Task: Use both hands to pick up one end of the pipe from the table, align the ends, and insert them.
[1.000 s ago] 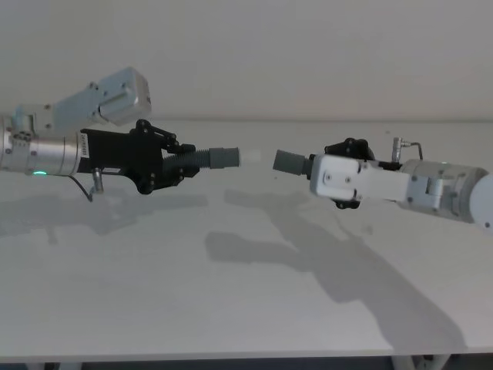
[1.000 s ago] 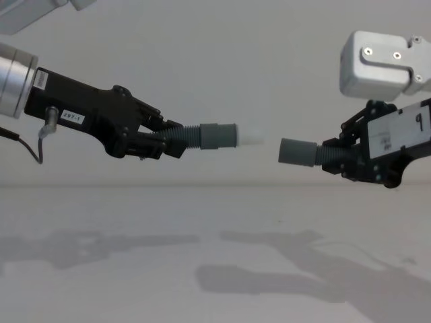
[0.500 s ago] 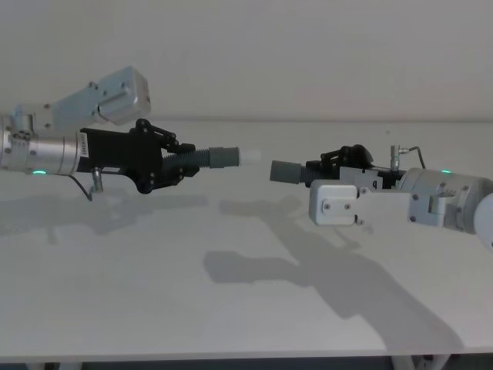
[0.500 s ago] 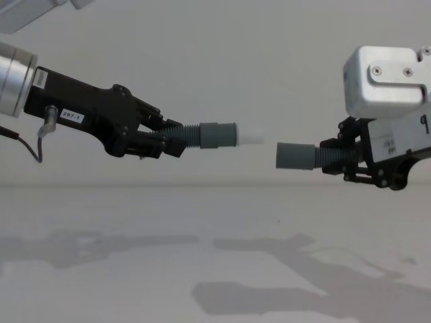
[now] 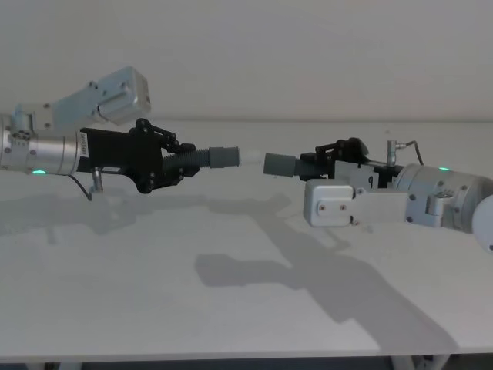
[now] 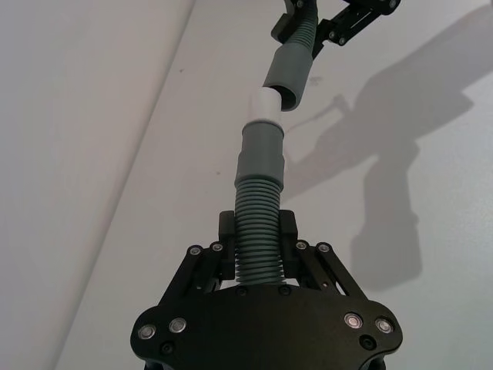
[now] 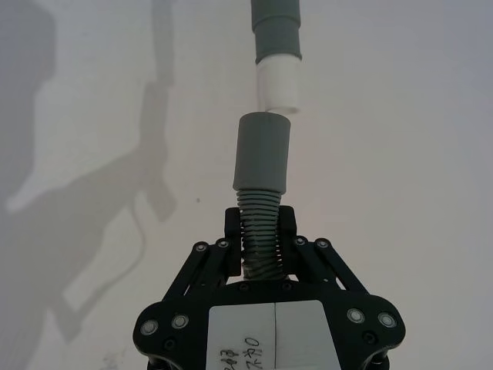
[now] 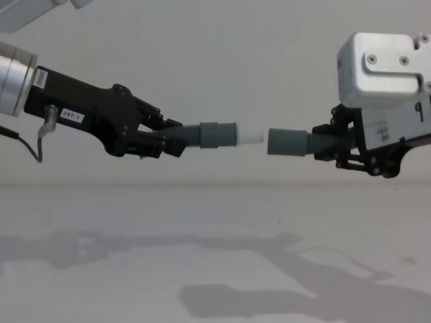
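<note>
Both pipe pieces are held in the air above the white table (image 5: 231,293). My left gripper (image 5: 191,160) (image 8: 172,138) (image 6: 258,254) is shut on the corrugated part of one piece. That piece's grey cuff (image 5: 222,156) (image 8: 217,134) and white tip (image 8: 249,136) (image 6: 266,104) point right. My right gripper (image 5: 316,163) (image 8: 323,143) (image 7: 260,231) is shut on the other piece, with its hollow grey cuff (image 5: 279,164) (image 8: 286,142) (image 7: 262,150) pointing left. The two ends face each other nearly in line. A narrow gap separates the white tip from the cuff's mouth.
A plain white wall stands behind the table. The arms cast shadows (image 5: 254,266) on the tabletop below. A silver box (image 8: 380,70) on the right wrist sits close by its gripper. The table's front edge (image 5: 231,356) runs along the bottom of the head view.
My right gripper has moved left and slightly up with its piece, closing most of the gap to the white tip. The left arm has held still.
</note>
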